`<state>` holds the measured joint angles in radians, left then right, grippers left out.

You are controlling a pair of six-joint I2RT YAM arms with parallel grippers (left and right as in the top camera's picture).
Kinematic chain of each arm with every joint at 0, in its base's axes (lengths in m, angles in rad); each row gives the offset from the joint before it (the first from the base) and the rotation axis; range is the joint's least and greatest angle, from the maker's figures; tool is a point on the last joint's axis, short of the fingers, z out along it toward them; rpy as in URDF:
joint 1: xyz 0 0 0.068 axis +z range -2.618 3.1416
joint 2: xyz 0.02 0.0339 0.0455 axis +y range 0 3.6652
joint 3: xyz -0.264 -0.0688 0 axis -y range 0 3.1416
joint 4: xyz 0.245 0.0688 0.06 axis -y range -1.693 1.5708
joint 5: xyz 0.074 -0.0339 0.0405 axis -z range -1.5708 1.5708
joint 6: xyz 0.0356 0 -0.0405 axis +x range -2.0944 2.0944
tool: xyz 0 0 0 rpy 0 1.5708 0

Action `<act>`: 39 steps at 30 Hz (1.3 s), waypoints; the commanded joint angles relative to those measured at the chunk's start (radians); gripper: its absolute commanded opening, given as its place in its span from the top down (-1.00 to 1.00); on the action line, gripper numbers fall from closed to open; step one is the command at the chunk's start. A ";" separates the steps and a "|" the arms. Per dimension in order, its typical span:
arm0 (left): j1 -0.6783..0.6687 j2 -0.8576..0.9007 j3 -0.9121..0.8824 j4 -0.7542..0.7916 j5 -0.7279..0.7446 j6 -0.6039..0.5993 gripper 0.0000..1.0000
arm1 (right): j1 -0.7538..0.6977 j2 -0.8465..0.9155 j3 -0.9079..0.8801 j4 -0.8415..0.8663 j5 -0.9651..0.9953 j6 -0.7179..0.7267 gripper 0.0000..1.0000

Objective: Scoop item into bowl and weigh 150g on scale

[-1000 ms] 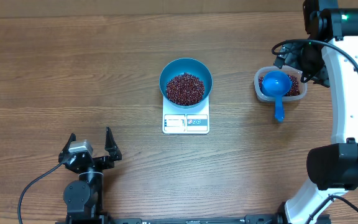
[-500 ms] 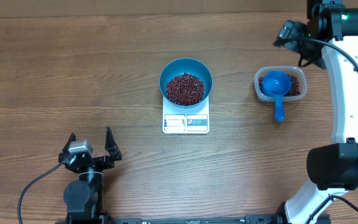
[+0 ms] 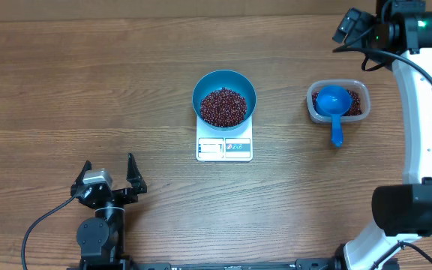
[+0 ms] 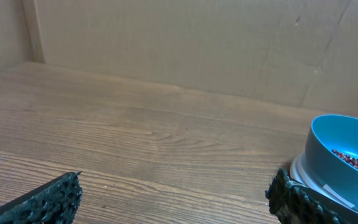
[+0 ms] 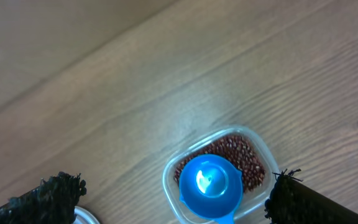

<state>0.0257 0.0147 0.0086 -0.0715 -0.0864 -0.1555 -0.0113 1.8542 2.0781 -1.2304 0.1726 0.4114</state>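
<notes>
Overhead and wrist views, arranged from largest element to smallest. Wooden table (image 3: 88,90), carrying all items.

Right arm (image 3: 426,112), raised at the far right edge; its right gripper (image 3: 349,26) hangs above and beyond the clear tub, jaws wide apart and holding nothing. Left gripper (image 3: 109,166), parked near the front edge and well apart from the work, jaws likewise spread and empty.

Teal bowl (image 3: 199,88), seated on the white scale (image 3: 224,148) and covering most of its platform; a nudge from a descending finger could slide the bowl off-centre or press on the platform, falsifying the reading. The display is too small to read, so whether the target weight is met cannot be told; a further full scoop might overshoot it.

Clear tub (image 3: 310,105), to the right of the scale and apart from it; probably light, so a skewed grasp could tip or drag it.

Blue scoop (image 3: 331,103), resting in the tub with its handle overhanging the near rim; a pinch near the handle's end may let it swivel.

Beans (image 3: 223,107), heaped in the bowl, the remainder lying in the tub around the scoop; a tilted scoop would likely shed some onto the table during transfer.
</notes>
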 commanded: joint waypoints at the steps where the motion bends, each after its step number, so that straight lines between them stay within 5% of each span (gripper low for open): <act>1: -0.003 -0.010 -0.004 0.000 0.009 -0.009 -0.99 | 0.006 -0.056 0.010 0.035 0.010 0.000 -1.00; 26: -0.003 -0.010 -0.004 0.000 0.008 -0.009 -0.99 | 0.043 -0.716 -1.206 1.065 0.000 0.006 -1.00; 39: -0.003 -0.010 -0.004 0.000 0.008 -0.009 -0.99 | 0.043 -1.124 -1.576 1.282 -0.068 -0.229 -1.00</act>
<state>0.0257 0.0151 0.0086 -0.0723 -0.0860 -0.1551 0.0288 0.8066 0.5457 0.0410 0.1452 0.2913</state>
